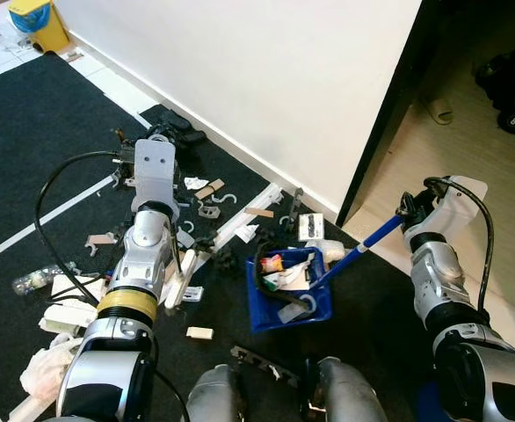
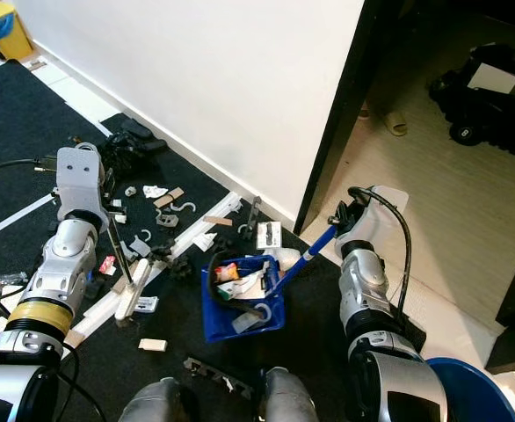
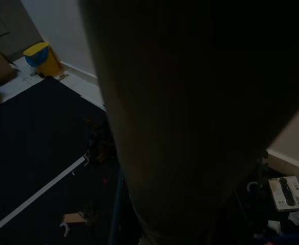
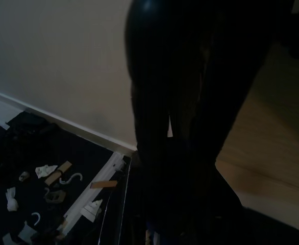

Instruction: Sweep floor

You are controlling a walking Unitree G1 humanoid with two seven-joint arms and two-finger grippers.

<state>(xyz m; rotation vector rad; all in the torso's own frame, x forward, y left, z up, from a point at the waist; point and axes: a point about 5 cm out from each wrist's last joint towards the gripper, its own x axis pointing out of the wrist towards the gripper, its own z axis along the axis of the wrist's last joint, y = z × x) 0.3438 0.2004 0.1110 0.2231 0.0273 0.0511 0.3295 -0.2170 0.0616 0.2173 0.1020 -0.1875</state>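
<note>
Standing on a black carpet floor [image 1: 29, 141] beside a white wall [image 1: 266, 70], looking down over a spread of litter: white hooks, small wooden blocks, paper scraps, a crushed clear plastic bottle [image 1: 31, 280] and a long white strip of trim [image 1: 240, 224] lying near the carpet's wall edge. Reaching the left tool [image 2: 89, 211] out over the litter on the carpet's left part, above a thin dark stick [image 2: 121, 255] slanting down to a white brush head [image 2: 139, 301]; being hidden under its own grey wrist housing, so cannot tell how it is set or whether it is gripping the stick. Holding the right tool [image 1: 407, 211] near the carpet's edge by the doorway, closed around the top of a blue handle [image 1: 359, 248]. Running that handle down to a blue plastic dustpan [image 1: 266, 315] sitting on the carpet just ahead of the robot's knees, already carrying wrappers, paper and a white hook. Showing a yellow bin with a blue bag [image 1: 39, 22] well apart, by the wall past the carpet's far left corner.
</note>
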